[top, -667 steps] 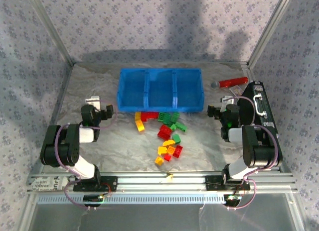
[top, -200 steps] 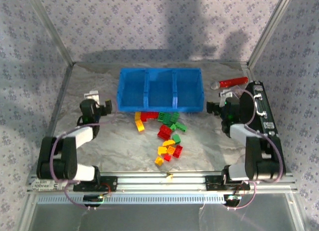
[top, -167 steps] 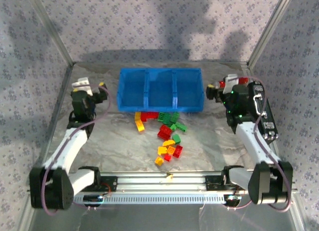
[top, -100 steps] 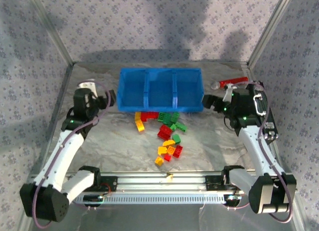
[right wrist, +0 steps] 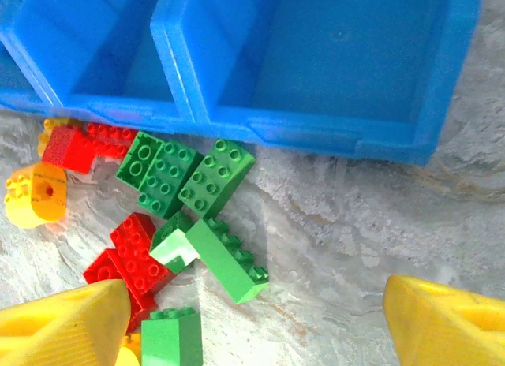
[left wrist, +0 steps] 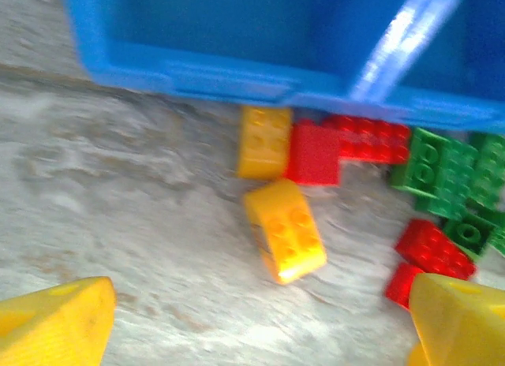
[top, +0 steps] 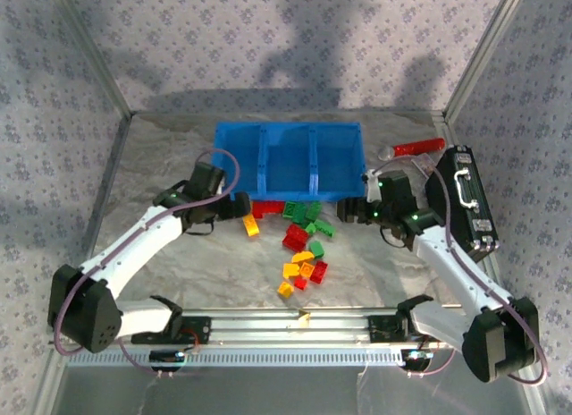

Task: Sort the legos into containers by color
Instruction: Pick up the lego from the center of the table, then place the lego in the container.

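Legos (top: 302,239): small, chunky, studded bricks in red, green and yellow-orange; they lie loose in a cluster on the table (top: 223,263), all outside the tray.
Spread: thickest against the tray's near wall, thinning toward the near edge, where mostly yellow and red ones lie.
Tray (top: 287,127): bright blue, with three square compartments split by two dividers; it sits at the far middle of the table.
By the wall: a yellow brick (left wrist: 264,140) and a red brick (left wrist: 314,152) touch each other just beside the tray; a tilted yellow brick (left wrist: 285,231) lies near them.
Greens: two wide green bricks (right wrist: 186,177) lie side by side, with a long green brick (right wrist: 227,260) slanted beside them.
Left gripper (left wrist: 260,303): fingers spread wide with nothing between them, over the left end of the cluster.
Right gripper (right wrist: 254,299): fingers wide apart, gripping nothing, over the green bricks near the tray's right compartment.
Case (top: 474,218): black, at the table's right edge.
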